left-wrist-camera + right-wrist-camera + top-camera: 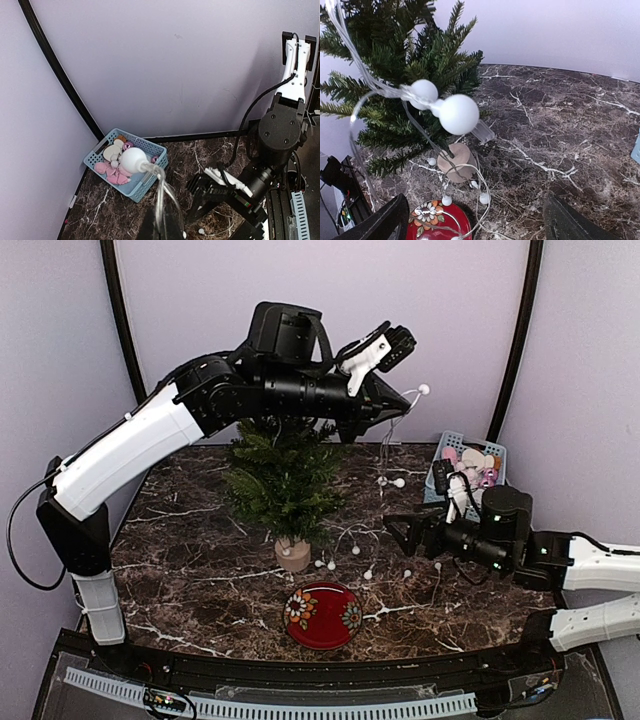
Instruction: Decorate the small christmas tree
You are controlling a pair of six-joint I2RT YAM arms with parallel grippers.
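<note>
The small christmas tree (280,478) stands on its wood stump (292,555) at mid table. A string of white ball lights on clear wire (388,455) hangs from my left gripper (402,400), which is raised high to the right of the treetop and shut on the wire; one bulb (424,390) sticks out past it. In the left wrist view the bulb (132,159) sits above the closed gripper (162,222). The string trails on the table by the stump (456,162). My right gripper (400,532) is open and empty, low, right of the tree (395,75). Two bulbs (460,114) hang before it.
A blue basket (447,443) with pink, white and brown ornaments stands at the back right corner; it also shows in the left wrist view (145,186). A red flowered plate (322,615) lies in front of the stump.
</note>
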